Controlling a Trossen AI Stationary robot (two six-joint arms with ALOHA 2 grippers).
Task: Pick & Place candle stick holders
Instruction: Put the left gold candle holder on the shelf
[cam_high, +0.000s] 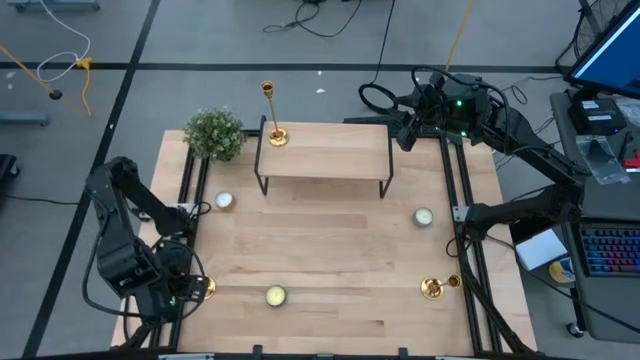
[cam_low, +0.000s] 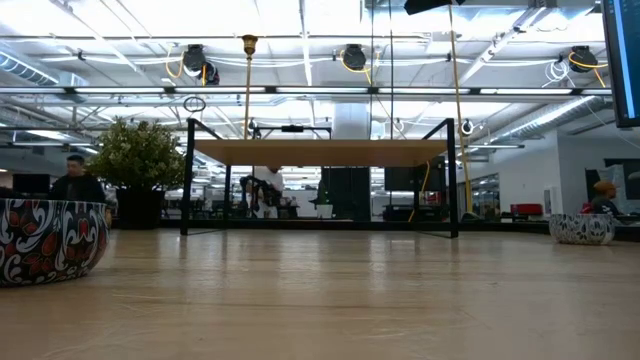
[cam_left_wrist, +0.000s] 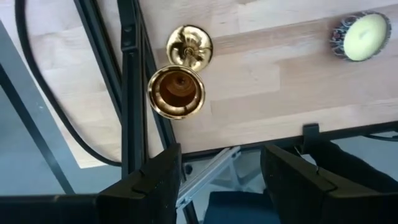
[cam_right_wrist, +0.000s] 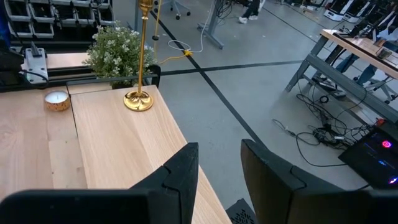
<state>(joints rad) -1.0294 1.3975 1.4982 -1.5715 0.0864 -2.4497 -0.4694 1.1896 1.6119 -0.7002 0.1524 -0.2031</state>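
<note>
A tall gold candle stick holder (cam_high: 270, 112) stands on its round base at the left end of a wooden riser (cam_high: 325, 152); it also shows in the right wrist view (cam_right_wrist: 142, 56). A short candle stick holder (cam_left_wrist: 177, 92) stands on the table near the left edge, seen from above, cup over base. My left gripper (cam_left_wrist: 221, 180) points down just beside it, toward the near left corner, open and holding nothing. A third candle stick holder (cam_high: 435, 287) is near the right edge. My right gripper (cam_right_wrist: 217, 174) hovers open, high at the riser's far right end.
A green bushy plant (cam_high: 215, 133) stands at the far left. Candles in tins sit at the left (cam_high: 224, 201), the right (cam_high: 424, 216) and the near middle (cam_high: 275, 296). Black frame rails (cam_left_wrist: 130, 93) run along the table's left and right edges. The table's middle is bare wood.
</note>
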